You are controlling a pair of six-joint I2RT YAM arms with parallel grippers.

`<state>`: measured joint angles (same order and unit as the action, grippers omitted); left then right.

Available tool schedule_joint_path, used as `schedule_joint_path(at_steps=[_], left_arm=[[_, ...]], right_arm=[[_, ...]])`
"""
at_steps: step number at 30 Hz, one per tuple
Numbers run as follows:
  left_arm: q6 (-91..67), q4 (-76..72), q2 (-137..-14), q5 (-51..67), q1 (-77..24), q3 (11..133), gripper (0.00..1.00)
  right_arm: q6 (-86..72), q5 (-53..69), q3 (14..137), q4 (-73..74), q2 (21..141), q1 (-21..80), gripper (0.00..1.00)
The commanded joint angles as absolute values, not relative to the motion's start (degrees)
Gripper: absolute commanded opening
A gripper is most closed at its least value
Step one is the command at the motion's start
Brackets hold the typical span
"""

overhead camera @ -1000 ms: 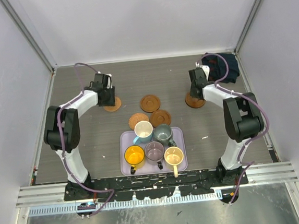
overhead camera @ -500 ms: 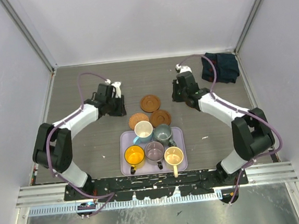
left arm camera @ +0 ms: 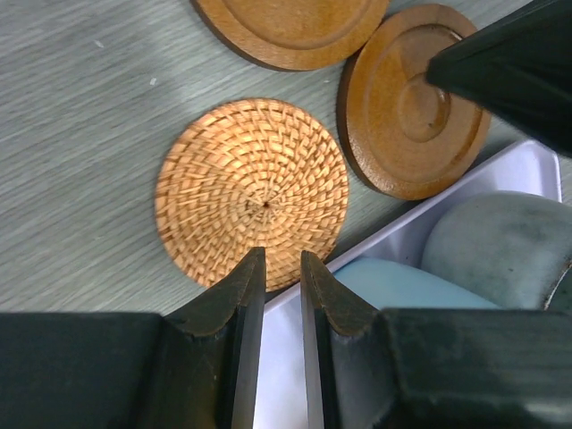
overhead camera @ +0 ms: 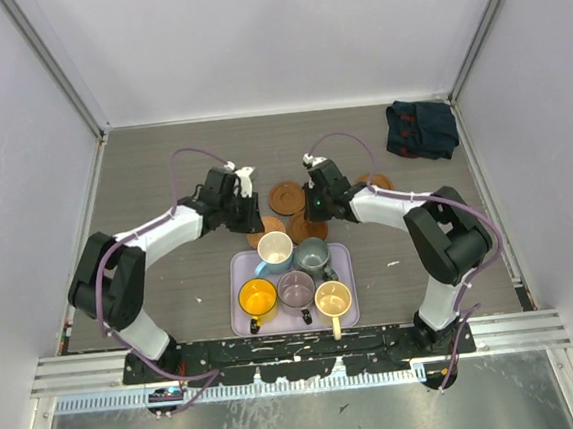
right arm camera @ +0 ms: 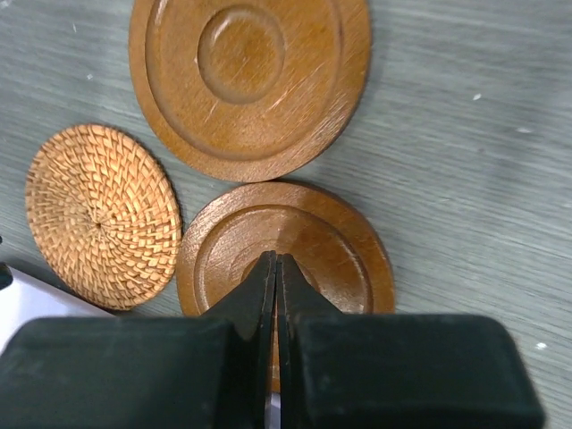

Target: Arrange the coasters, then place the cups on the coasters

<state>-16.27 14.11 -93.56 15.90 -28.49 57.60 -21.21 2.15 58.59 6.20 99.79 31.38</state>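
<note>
Three coasters cluster just behind the tray: a woven one (left arm camera: 252,192) (overhead camera: 264,227), a wooden one (right arm camera: 340,259) (overhead camera: 308,225) beside it, and a larger-looking wooden one (right arm camera: 248,80) (overhead camera: 287,196) behind them. Another wooden coaster (overhead camera: 374,182) lies apart to the right. My left gripper (left arm camera: 281,257) (overhead camera: 249,215) hovers over the woven coaster's near edge, jaws a narrow gap apart with nothing between. My right gripper (right arm camera: 275,259) (overhead camera: 316,210) is shut, tips over the middle of the near wooden coaster. Several cups stand in the tray: white-blue (overhead camera: 274,248), grey-green (overhead camera: 312,255), orange (overhead camera: 258,297).
The lilac tray (overhead camera: 343,262) sits near the front, its rim (left arm camera: 429,214) right under the left fingers. It also holds a purplish cup (overhead camera: 296,289) and a cream-yellow cup (overhead camera: 333,298). A dark folded cloth (overhead camera: 421,127) lies at the back right corner.
Both arms have swung inward from the outer coasters to the middle cluster. The right gripper has left its coaster lying at the right and shut; the left jaws have narrowed.
</note>
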Motion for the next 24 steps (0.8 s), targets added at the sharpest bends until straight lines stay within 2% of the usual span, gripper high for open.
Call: schedule_joint_path(at_steps=[1, 9, 12, 24], left_arm=[[-18.3, 10.1, -96.0, 18.6, -29.6, 57.8, 0.24], [-19.4, 11.5, -100.6, 16.3, -30.2, 59.6, 0.25], [-19.4, 13.0, -102.0, 13.7, -30.2, 60.8, 0.26], [-15.4, 17.8, -106.2, 3.1, -30.2, 67.6, 0.27]], right_arm=[[-22.7, 4.7, 61.0, 3.3, 101.9, 33.0, 0.04], [-24.0, 2.9, 60.3, 4.3, 104.0, 33.8, 0.03], [-24.2, -1.3, 61.2, 7.0, 105.0, 33.8, 0.00], [-26.1, -19.2, 65.5, 17.7, 107.4, 33.8, 0.00]])
